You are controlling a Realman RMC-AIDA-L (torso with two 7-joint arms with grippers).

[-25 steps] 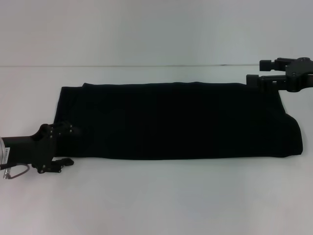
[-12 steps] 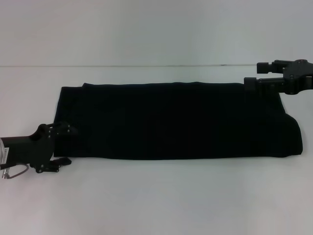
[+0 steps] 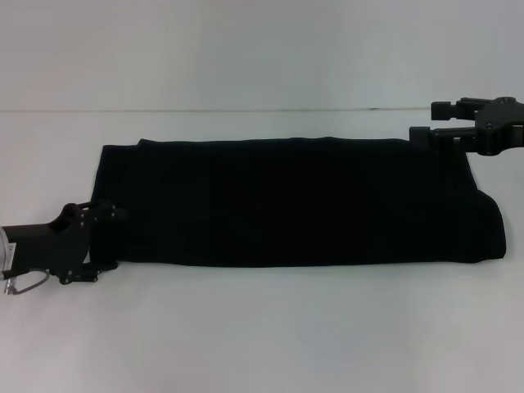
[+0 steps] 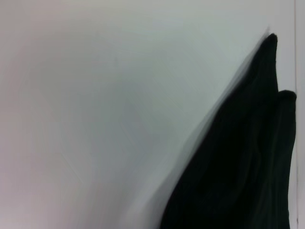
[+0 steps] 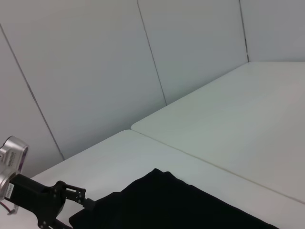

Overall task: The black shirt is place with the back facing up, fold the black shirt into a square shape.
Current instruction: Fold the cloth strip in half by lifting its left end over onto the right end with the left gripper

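The black shirt lies flat on the white table as a long strip running left to right, plain side up. My left gripper sits at the strip's near left corner, open, one finger over the cloth edge and the other just off it. My right gripper hovers open over the far right corner. In the left wrist view the black shirt fills one corner. In the right wrist view the black shirt shows with the left gripper beside its end.
The white table extends in front of and behind the strip. A seam between two tabletops runs behind the shirt. A pale panelled wall stands beyond the table.
My left gripper has moved only slightly and is still at the shirt's near left corner. The right gripper has hardly moved. The shirt lies as before.
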